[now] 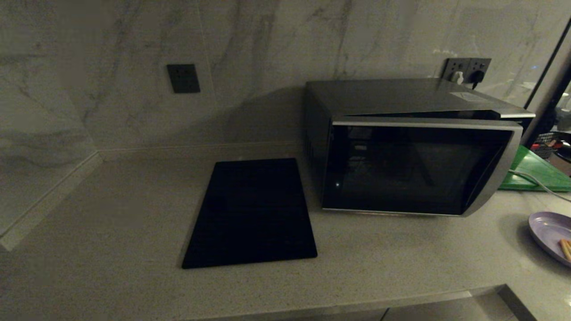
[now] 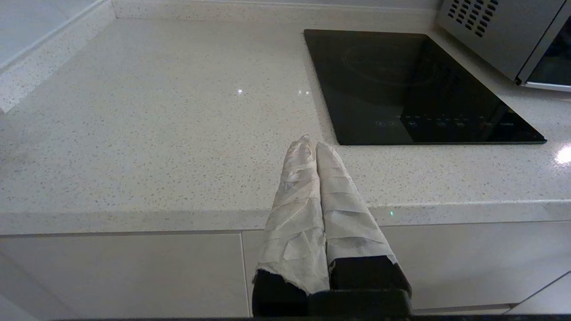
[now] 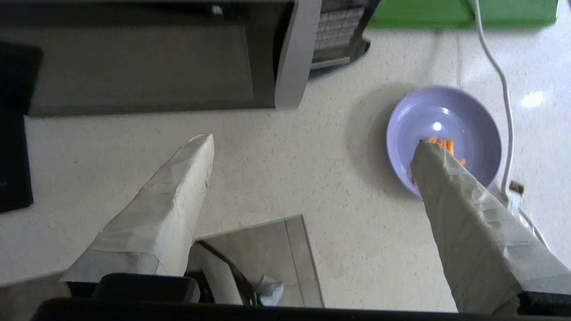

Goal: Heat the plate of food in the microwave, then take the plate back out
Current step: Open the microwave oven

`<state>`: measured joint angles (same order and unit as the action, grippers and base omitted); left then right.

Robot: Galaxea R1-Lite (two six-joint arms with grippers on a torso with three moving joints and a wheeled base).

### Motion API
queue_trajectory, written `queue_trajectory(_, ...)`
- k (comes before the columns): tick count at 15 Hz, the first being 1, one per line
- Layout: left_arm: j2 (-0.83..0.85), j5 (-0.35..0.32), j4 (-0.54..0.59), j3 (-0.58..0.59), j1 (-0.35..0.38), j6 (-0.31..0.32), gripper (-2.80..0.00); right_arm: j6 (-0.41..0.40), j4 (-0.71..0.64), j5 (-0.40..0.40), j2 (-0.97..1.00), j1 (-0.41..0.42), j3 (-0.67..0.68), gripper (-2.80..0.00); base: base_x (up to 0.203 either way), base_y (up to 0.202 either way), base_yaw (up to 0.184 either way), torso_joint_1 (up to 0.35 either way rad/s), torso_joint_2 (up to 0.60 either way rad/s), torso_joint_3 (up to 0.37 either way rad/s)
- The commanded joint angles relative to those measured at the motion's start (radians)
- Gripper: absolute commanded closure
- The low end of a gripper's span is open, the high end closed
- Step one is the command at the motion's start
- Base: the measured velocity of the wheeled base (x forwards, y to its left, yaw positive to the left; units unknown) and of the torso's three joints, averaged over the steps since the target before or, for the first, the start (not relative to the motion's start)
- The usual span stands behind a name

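The microwave [image 1: 415, 151] stands at the back right of the counter, and its dark glass door [image 1: 410, 169] hangs slightly ajar at the right side. To its right, near the counter's edge, sits the lilac plate of food [image 1: 551, 234] with orange sticks on it. In the right wrist view my right gripper [image 3: 312, 143] hovers open above the counter in front of the microwave [image 3: 147, 62]. One wrapped finger [image 3: 450, 187] overlaps the plate [image 3: 441, 120]; nothing lies between the fingers. My left gripper [image 2: 312, 143] is shut and empty, off the counter's front edge.
A flat black slab [image 1: 252, 214] lies left of the microwave. A green board [image 1: 535, 171] and a white cable [image 1: 537, 183] lie behind the plate. Wall sockets [image 1: 466, 69] sit above the microwave. A glass partition bounds the far right.
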<state>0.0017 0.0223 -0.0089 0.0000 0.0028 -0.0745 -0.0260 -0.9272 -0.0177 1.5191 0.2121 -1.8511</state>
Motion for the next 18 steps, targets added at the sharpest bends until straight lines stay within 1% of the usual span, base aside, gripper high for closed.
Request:
queue_trajectory(1,0.000,0.001,0.000,0.000,0.000,-0.001,0.00,0.014,0.010,0.002,0.024,0.000,0.001,-2.80,0.000,0.000,0.000,0.000,0.00,0.000)
queue_trajectory(6,0.000,0.001,0.000,0.000,0.000,-0.001,0.00,0.026,0.016,0.048,0.059,0.000,-0.011,-2.80,0.000,0.000,0.000,0.000,0.00,0.000)
queue_trajectory(8,0.000,0.001,0.001,0.000,0.000,-0.001,0.00,0.026,0.053,0.055,0.066,0.000,-0.007,-2.80,0.000,0.000,0.000,0.000,0.00,0.000)
queue_trajectory(10,0.000,0.001,0.001,0.000,0.000,-0.001,0.00,0.018,0.076,0.055,0.072,0.000,-0.018,-2.80,0.000,0.000,0.000,0.000,0.00,0.000)
queue_trajectory(12,0.000,0.001,0.000,0.000,0.000,-0.001,0.00,0.012,0.162,0.052,0.081,0.000,-0.015,-2.80,0.000,0.000,0.000,0.000,0.00,0.000)
queue_trajectory(13,0.000,0.001,0.000,0.000,0.000,-0.001,0.00,0.011,0.177,0.051,0.082,0.001,-0.012,-2.80,0.000,0.000,0.000,0.000,0.00,0.000)
queue_trajectory(17,0.000,0.001,0.000,0.000,0.000,-0.001,0.00,-0.020,0.174,0.056,0.079,0.003,0.001,-2.80,0.000,0.000,0.000,0.000,0.00,0.000)
queue_trajectory(18,0.000,0.001,0.001,0.000,0.000,-0.001,0.00,-0.022,0.176,0.056,0.084,0.007,0.002,0.00,0.000,0.000,0.000,0.000,0.00,0.000)
